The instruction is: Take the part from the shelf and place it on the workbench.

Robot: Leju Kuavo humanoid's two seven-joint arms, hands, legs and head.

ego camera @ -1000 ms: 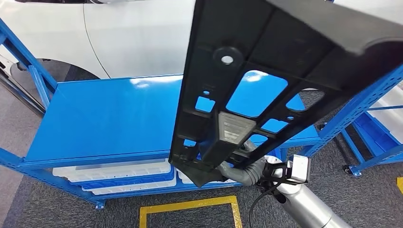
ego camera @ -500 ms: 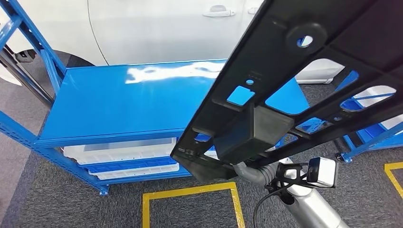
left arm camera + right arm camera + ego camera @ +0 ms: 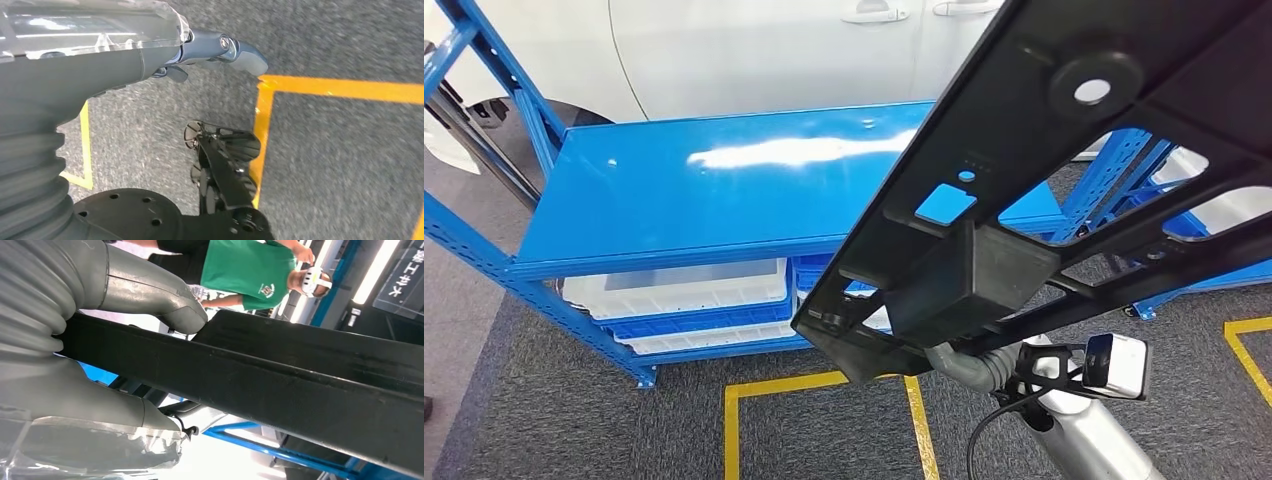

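The right arm (image 3: 1084, 440) comes up from about 5 o'clock in the head view. Its right hand (image 3: 115, 340) grips the black part (image 3: 1064, 190), thumb on one side and palm on the other. The left hand (image 3: 220, 50) hangs down with nothing in it, fingers loosely stretched out.

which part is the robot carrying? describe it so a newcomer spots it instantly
In the head view, find the big blue workbench in front of the white car. Slanting across its right end is the black part, a long flat plastic panel gripped by the right hand. Unlike everything around it, it is black and pierced with cutouts.
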